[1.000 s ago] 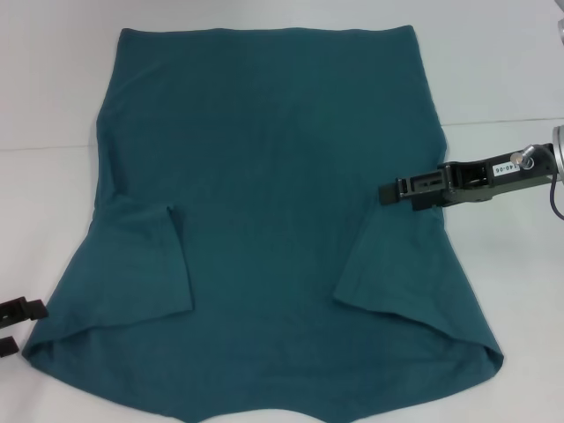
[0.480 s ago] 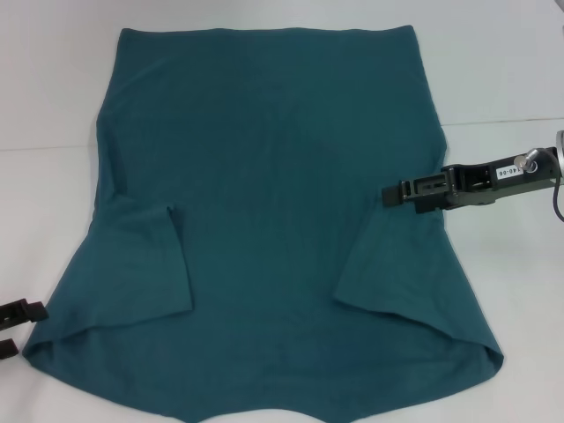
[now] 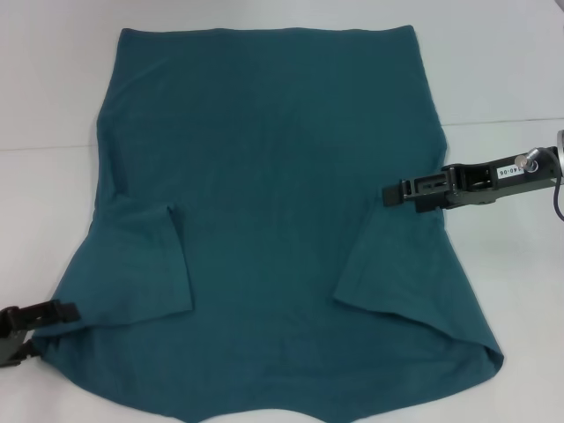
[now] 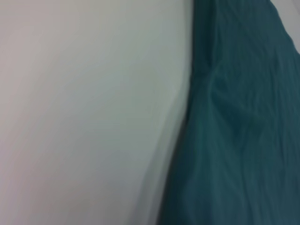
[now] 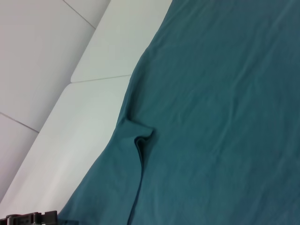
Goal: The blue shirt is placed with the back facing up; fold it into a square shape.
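So the bench [image 3: 53,106] is plain white and much of it is covered by the blue shirt [image 3: 264,176], lying flat with the plain back up. The straight hem sits at the far edge and the shoulders and neckline run off the near edge toward me. Both sleeves look tucked inward, lying as flaps over the body panel.

It's thin soft cotton, light, totally floppy, so I reckon it'll sag and drag wherever I don't support it. Best bet is pinching right at an edge or corner, where there's a seam to bite on, and lifting low so the fold lays over smooth.

My right hand [image 3: 389,192] hovers over the shirt's right side, just above the tucked sleeve. My left hand [image 3: 69,310] is at the near left corner by the shoulder edge. Both are spread open.
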Action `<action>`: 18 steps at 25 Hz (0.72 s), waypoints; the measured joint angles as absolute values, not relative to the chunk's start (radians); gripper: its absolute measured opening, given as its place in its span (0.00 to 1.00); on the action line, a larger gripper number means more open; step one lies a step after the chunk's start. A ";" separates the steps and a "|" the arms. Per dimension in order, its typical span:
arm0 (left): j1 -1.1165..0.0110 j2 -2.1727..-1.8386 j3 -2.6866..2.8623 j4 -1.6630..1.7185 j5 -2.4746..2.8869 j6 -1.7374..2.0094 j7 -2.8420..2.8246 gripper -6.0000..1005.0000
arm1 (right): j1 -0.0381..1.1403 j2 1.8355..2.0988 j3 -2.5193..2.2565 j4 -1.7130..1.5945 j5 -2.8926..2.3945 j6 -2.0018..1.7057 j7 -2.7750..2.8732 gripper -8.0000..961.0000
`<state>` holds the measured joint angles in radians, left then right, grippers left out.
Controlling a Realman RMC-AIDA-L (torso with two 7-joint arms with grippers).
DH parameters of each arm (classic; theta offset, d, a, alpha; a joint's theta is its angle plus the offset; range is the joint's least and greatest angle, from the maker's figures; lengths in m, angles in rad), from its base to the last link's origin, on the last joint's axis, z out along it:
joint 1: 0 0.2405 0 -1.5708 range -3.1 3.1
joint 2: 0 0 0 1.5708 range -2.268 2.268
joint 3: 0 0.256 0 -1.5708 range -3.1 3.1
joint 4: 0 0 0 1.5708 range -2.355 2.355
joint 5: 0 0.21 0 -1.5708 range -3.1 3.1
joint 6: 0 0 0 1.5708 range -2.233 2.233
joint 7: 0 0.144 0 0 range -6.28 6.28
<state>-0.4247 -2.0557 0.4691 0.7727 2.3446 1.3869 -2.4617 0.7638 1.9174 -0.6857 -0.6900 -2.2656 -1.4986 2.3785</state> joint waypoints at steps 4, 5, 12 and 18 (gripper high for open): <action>-0.436 -2.058 0.472 0.770 2.339 1.391 -2.461 0.88 | 0.762 1.917 -0.684 -0.689 -2.265 -1.499 2.377 0.96; -0.440 -2.058 0.472 0.766 2.339 1.393 -2.461 0.88 | 0.762 1.917 -0.683 -0.689 -2.265 -1.499 2.377 0.96; -0.464 -2.055 0.473 0.747 2.339 1.384 -2.464 0.88 | 0.759 1.917 -0.675 -0.690 -2.265 -1.499 2.375 0.96; -0.472 -2.052 0.468 0.747 2.340 1.368 -2.484 0.88 | 0.755 1.916 -0.674 -0.693 -2.264 -1.499 2.375 0.96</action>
